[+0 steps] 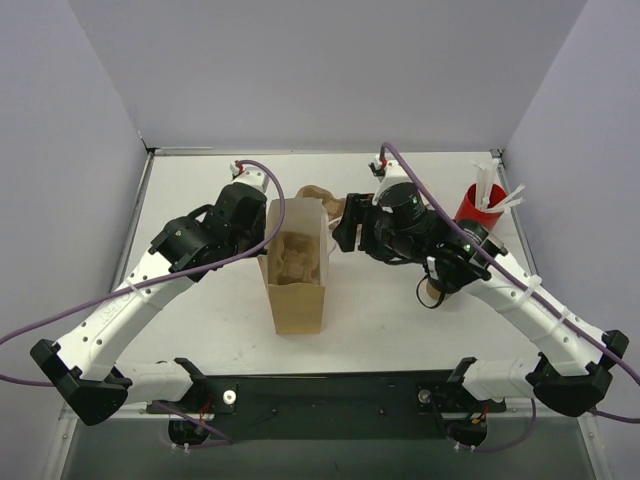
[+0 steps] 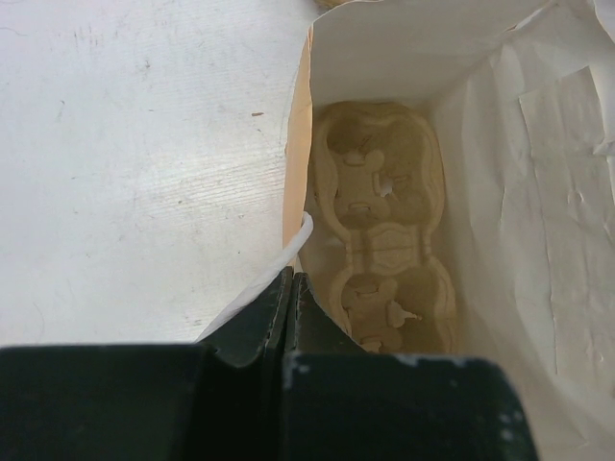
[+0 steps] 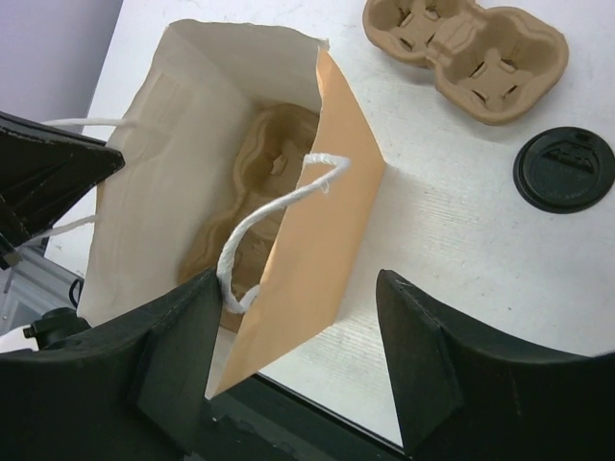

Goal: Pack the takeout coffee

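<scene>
Right, the left claw (image 2: 291, 298) is clenched on the tall brown paper bag (image 3: 327, 192), fingers pressed together on the rim of its side wall, right by a white twine handle. Straight ahead of that claw, down inside the bag, a pale moulded-pulp cup carrier (image 2: 384, 250) lies flat on the bottom. On the opposite side, the right claw (image 3: 296, 288) is released, jaws standing wide apart with the bag's other wall and its looped twine handle between them. Past that claw's right finger, on the white table (image 1: 380, 320), sits a flat round black plastic lid (image 3: 564, 171), and further ahead a second brown pulp carrier (image 3: 464, 53). The takeout coffee (image 1: 436, 290), a small kraft-tan paper cup, is back behind the right claw, partly hidden under that arm and well apart from the bag. A red cup of white sticks (image 1: 483, 207) stands out at the arm's far side.
</scene>
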You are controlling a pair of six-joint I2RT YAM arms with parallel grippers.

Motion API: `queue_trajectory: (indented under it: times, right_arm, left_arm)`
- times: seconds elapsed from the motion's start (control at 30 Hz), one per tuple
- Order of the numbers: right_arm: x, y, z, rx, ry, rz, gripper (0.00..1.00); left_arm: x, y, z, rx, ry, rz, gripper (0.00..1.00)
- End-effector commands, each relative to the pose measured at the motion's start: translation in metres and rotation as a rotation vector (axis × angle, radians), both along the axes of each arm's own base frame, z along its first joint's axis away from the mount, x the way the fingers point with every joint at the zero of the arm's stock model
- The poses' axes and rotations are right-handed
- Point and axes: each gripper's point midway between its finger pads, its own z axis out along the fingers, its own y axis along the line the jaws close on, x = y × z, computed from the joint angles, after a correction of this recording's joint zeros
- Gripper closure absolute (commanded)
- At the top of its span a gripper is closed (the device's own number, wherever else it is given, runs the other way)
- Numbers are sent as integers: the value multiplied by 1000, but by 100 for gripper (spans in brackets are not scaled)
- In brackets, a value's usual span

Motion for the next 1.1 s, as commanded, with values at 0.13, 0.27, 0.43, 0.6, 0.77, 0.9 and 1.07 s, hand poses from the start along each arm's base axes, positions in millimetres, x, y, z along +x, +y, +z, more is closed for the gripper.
queue_trajectory:
  times: [0.13, 0.27, 0.43, 0.6, 0.77, 0.9, 1.07]
  right_arm:
    - [21, 34, -24, 30, 89, 7, 49]
    - [28, 36, -47, -6, 141, -8, 54]
    - [30, 44, -57, -18, 173, 10, 64]
    - [30, 48, -53, -60, 188, 32, 90]
    - [23, 42, -29, -123, 145, 29, 100]
    - [26, 38, -57, -191, 196, 20, 100]
    - [27, 40, -106, -266, 316, 30, 100]
  left_arm:
    - [5, -8, 17, -51, -43, -3, 100]
    - [5, -9, 16, -49, -40, -7, 100]
    - [5, -11, 14, -57, -35, -13, 100]
    - [4, -20, 20, -95, -35, -44, 100]
    - [-3, -20, 49, -139, -56, -55, 100]
    - [-3, -21, 22, -111, -2, -50, 100]
    - [-2, -30, -25, -87, 93, -53, 100]
